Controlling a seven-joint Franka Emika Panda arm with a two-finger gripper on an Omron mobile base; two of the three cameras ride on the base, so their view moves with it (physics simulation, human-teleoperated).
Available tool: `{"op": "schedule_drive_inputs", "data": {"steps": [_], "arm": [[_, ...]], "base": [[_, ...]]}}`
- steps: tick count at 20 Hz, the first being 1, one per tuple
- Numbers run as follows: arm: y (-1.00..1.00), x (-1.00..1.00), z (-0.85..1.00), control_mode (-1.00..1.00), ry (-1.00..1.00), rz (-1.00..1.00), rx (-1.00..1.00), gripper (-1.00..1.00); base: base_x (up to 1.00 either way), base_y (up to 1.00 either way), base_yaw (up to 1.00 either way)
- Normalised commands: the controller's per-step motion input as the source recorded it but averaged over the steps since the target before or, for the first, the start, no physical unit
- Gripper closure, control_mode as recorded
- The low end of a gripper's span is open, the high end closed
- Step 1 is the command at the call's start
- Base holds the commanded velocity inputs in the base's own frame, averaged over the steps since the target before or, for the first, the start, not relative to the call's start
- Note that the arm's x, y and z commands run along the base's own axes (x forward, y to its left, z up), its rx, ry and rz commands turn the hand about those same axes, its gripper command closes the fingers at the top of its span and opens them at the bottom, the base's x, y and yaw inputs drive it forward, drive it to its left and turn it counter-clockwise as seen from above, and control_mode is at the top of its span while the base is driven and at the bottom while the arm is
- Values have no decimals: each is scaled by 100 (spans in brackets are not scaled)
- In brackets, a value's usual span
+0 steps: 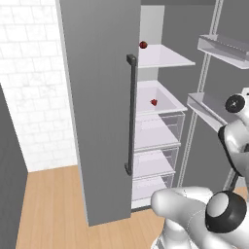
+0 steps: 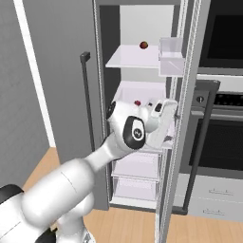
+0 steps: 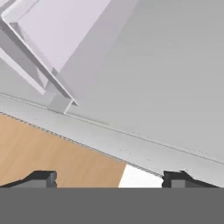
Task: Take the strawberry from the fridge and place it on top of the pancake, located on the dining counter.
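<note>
Red strawberry [image 1: 153, 102] sits untouched on the middle shelf [image 1: 168, 104] of the open fridge [image 1: 97, 112]. I see my pincer [image 3: 109, 177] spread wide, holding nothing, aimed at the inner door wall. Reaching, grasping, carrying to the pancake all remain.

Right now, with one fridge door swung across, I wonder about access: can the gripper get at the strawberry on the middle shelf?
Probably yes. The strawberry lies uncovered on its shelf in the open half of the fridge, nothing in front of it. The gripper is open but points toward the inner side of the open door, so the hand must turn first.
</note>
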Motion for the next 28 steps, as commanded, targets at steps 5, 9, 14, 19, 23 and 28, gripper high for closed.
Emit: {"op": "schedule_drive_inputs", "data": {"steps": [5,9,14,19,23,28], "arm": [[85,-38,16,-100,-2,0,2,-100],[100,-4,18,-100,-3,1,14,-100],[89,0,1,-100,-4,4,50,-100],[73,0,-6,-100,-3,0,78,-100],[62,2,-22,-100,-7,-2,94,-100],[65,6,-29,-100,-9,-9,73,-100]], "base": [[0,0,0],[0,0,0],[0,0,0],[0,0,0],[0,0,0],[0,0,0]]}}
